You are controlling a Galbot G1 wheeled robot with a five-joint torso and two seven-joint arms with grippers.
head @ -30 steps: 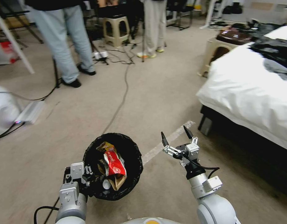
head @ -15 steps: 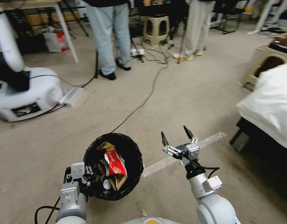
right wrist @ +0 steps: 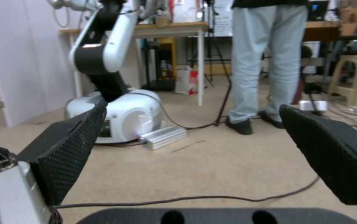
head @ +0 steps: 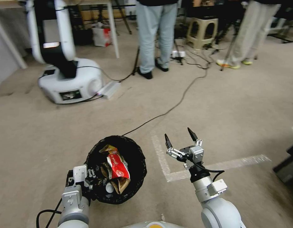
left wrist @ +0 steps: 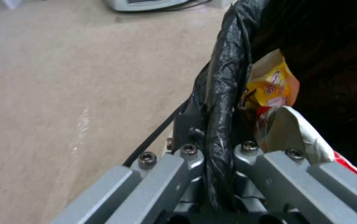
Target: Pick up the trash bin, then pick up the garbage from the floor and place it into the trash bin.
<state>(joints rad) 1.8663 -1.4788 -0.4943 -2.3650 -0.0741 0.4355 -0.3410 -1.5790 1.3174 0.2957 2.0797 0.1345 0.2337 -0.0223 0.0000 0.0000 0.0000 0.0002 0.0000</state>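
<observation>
Two grippers show from my head: my left gripper [head: 89, 180] pinches the rim of the trash bin [head: 115, 168], black-bagged, above the carpet [head: 32, 142], holding a red packet [head: 117, 167], yellow wrapper and brown bag. At my left wrist, fingers [left wrist: 187, 155] clamp the liner beside a yellow wrapper [left wrist: 270, 87], print unreadable. At my right wrist, my right gripper [right wrist: 191, 149] hangs spread wide, empty.

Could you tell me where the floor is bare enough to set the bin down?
Bare floor lies between the trash bin, held by the left gripper, and the white robot base. Farther ahead it is crowded: a black cable and people's feet.
</observation>
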